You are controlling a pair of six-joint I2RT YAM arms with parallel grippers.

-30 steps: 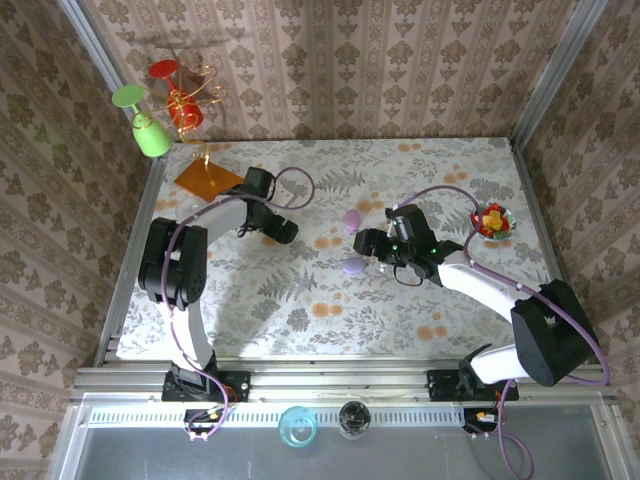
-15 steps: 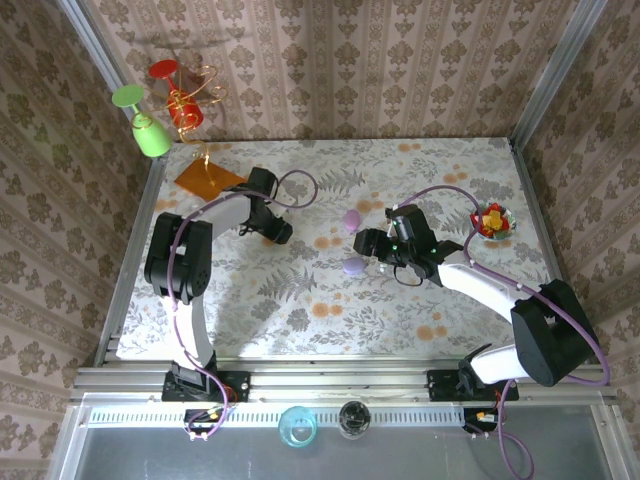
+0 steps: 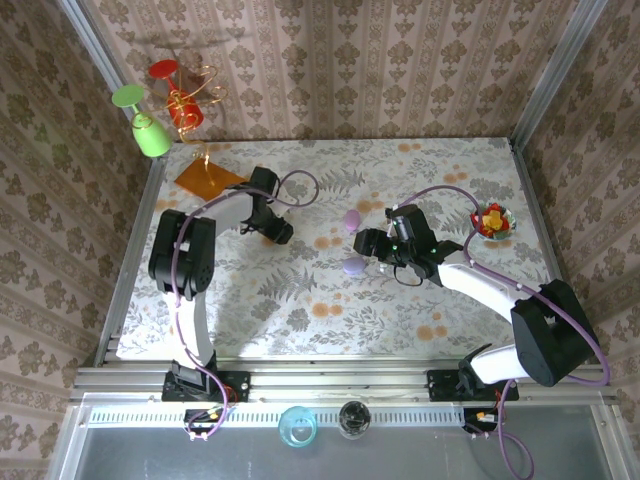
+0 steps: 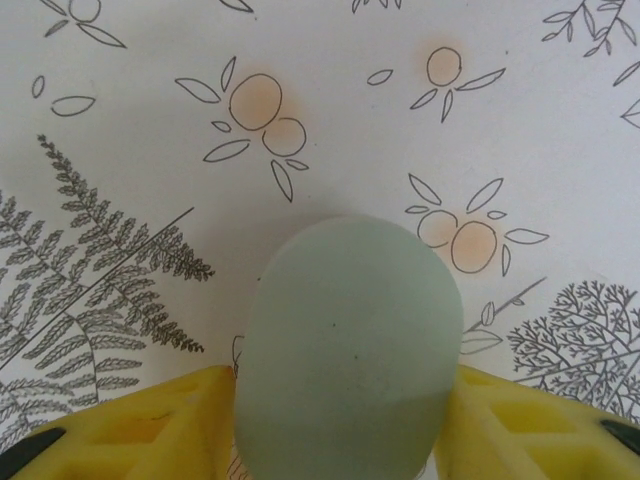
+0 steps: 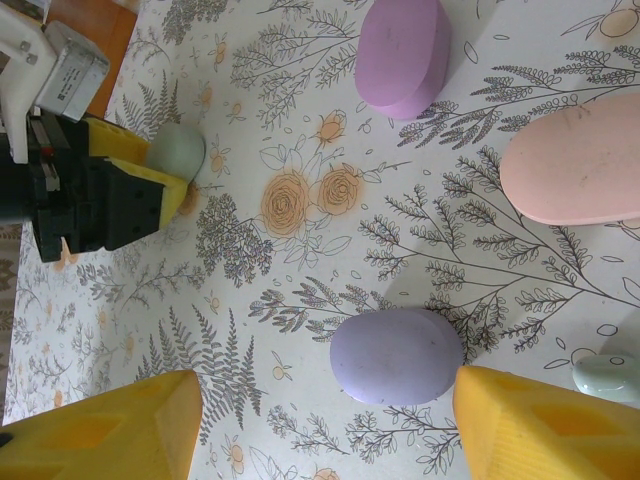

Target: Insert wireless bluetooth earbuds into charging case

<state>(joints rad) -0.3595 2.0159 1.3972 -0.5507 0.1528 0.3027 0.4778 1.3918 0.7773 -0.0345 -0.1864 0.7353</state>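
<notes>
Charging case (image 4: 350,350), pale green, clamped between the yellow fingers (image 4: 150,420) of my left claw (image 4: 345,400). In the left wrist close-up both fingers touch its flanks. The right wrist view adds a lilac case (image 5: 397,355) lying loose beyond the spread fingers of my right claw (image 5: 325,390), with a violet case (image 5: 403,52) at its 12 o'clock and a pink case (image 5: 575,160) at its 1 o'clock. From above: flower-printed table (image 3: 300,300), patterned wallpaper walls (image 3: 350,70). A small pale green earbud (image 5: 608,375) lies at 3 o'clock of the lilac case, just beside my right claw's finger.

One case (image 4: 345,340) sits in left hand (image 4: 345,405), another case (image 5: 397,356) before right hand (image 5: 325,412).
</notes>
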